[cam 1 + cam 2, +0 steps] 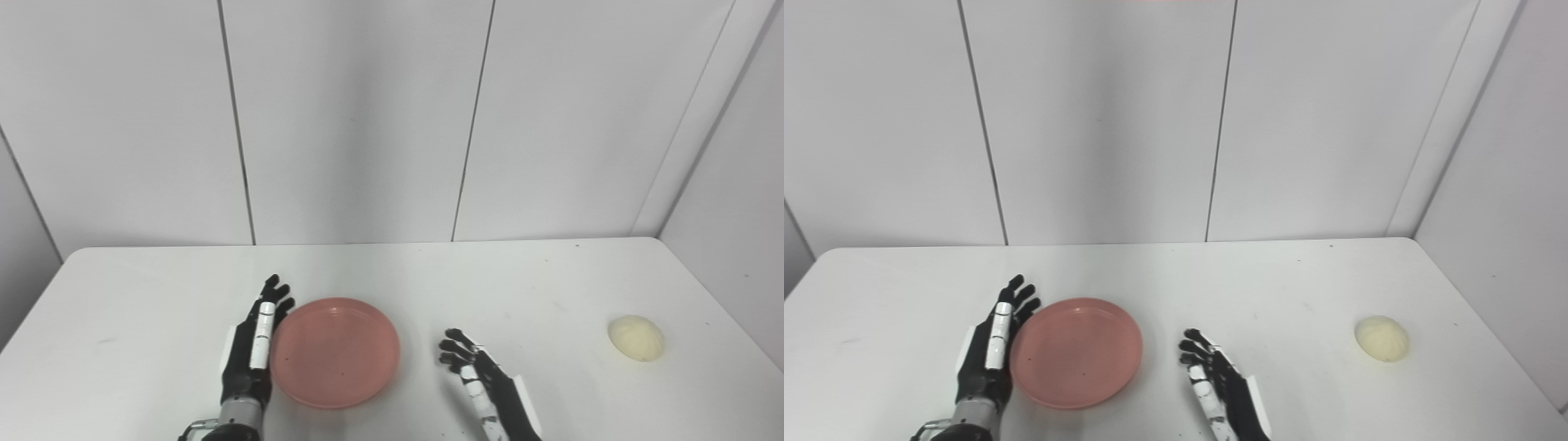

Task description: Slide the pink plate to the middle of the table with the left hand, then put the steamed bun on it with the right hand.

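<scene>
Resting edge-on against the left rim of the pink plate [335,352], the left hand [254,346] has its fingers [264,331] straight and slightly spread, pointing toward the far wall; it holds nothing, only touching the plate's side with its inner face. The plate lies flat on the white surface [153,294], near the front edge and a little left of the middle, with nothing on it but a few tiny dark specks.

Just to the right of the plate, and clear of it, the right hand [1222,380] hovers low over the surface with its fingers spread and loosely curled, released and grasping nothing. A bare strip of surface separates it from the plate's right rim.

Far over on the right side sits the steamed bun [1382,338], pale cream and round, with faint pleats on top. It is well apart from both the right hand and the plate, near the surface's right edge.
</scene>
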